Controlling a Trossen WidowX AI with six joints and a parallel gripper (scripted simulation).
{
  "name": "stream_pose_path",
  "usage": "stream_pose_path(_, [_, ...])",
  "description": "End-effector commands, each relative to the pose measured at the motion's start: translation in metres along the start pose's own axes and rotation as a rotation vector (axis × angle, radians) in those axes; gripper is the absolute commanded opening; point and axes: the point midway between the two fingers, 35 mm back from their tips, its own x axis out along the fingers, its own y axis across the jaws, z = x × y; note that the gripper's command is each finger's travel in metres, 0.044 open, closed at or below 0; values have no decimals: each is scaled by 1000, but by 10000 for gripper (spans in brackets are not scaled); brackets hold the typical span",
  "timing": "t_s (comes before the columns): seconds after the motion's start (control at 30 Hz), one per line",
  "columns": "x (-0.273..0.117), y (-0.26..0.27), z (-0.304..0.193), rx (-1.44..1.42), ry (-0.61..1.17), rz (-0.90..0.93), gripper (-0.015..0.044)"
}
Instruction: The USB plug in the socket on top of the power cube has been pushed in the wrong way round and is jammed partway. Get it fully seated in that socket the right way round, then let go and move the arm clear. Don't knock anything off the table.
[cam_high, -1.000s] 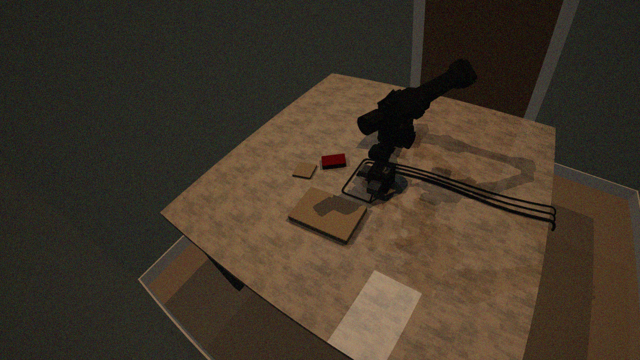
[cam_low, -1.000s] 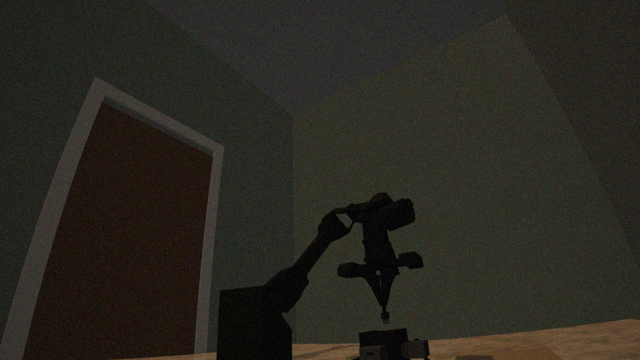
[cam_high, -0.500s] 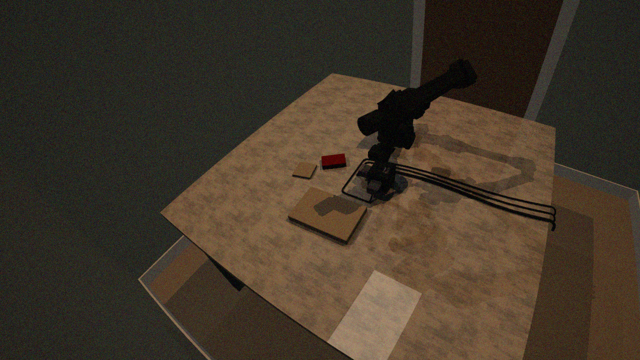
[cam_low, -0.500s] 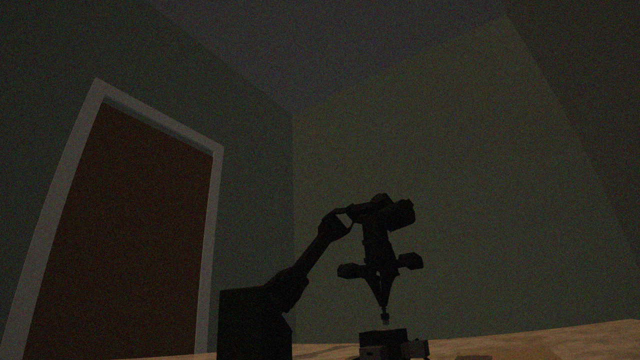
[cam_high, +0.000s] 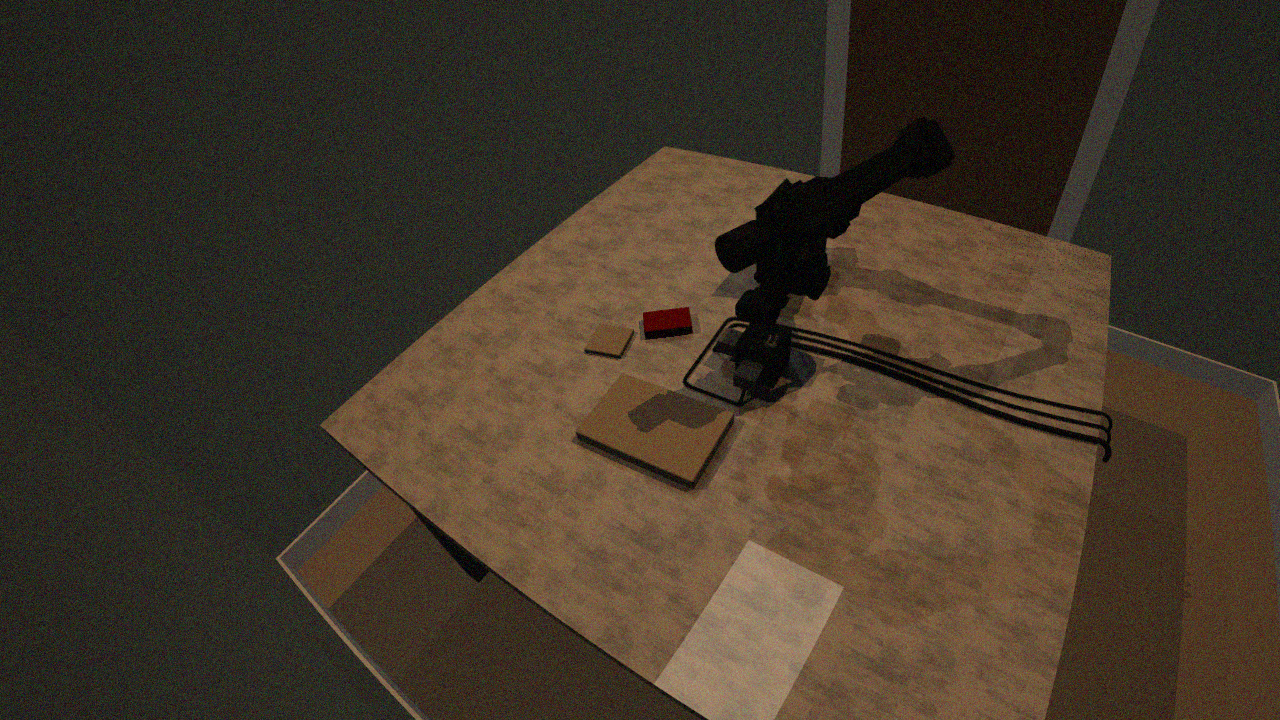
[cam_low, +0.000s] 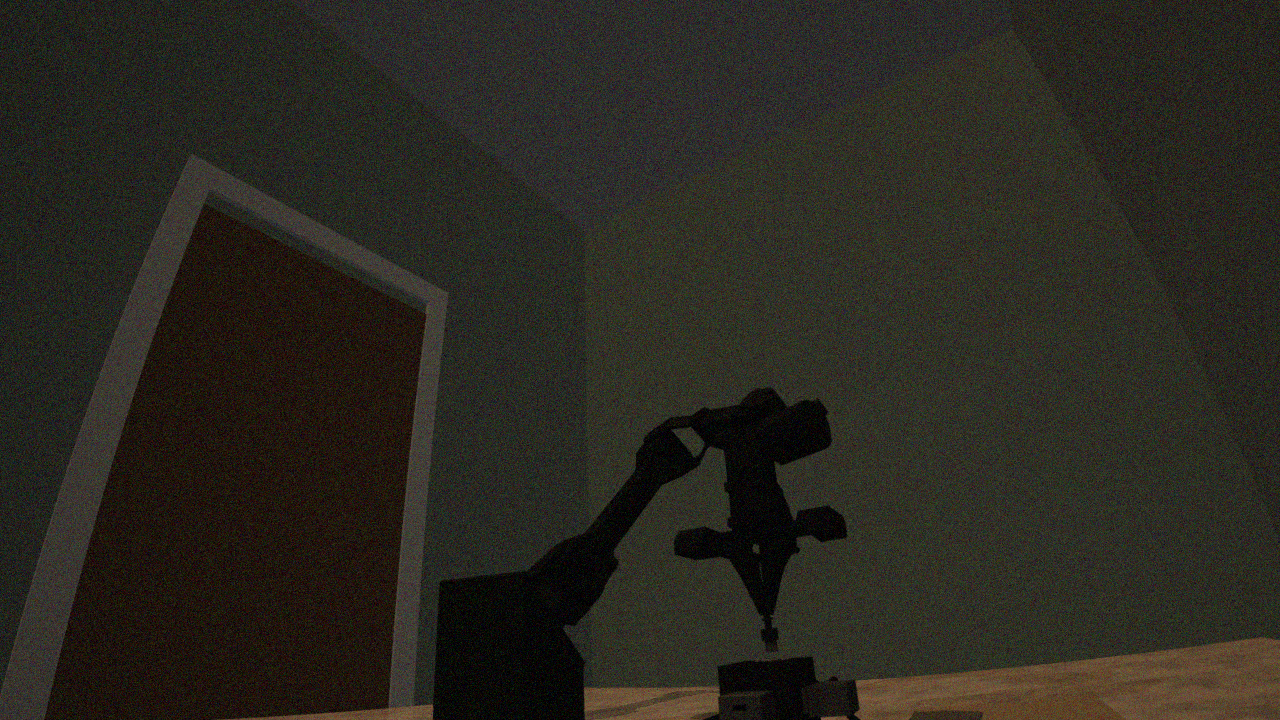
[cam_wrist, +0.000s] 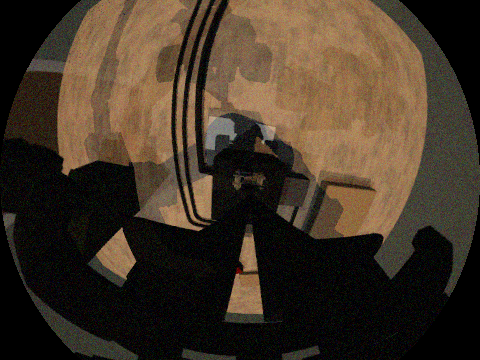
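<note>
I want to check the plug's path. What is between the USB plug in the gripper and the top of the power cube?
Only a small open gap: in the exterior view the USB plug, pinched in the gripper, hangs just above the power cube, with nothing between.

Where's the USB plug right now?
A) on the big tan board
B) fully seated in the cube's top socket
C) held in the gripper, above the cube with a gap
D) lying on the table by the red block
C: in the exterior view the gripper is shut on the USB plug, which hangs at the fingertips with open space between it and the top of the power cube.
</note>
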Motion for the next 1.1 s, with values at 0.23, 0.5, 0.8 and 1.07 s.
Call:
stream_pose_path(0.23, [2, 0, -1, 6, 5, 1, 0])
stream_pose_path(0.5, [2, 0, -1, 6, 5, 1, 0])
stream_pose_path(0.8, [4, 0, -1, 5, 4, 1, 0])
stream_pose_path(1.07, [5, 0, 0, 5, 4, 1, 0])
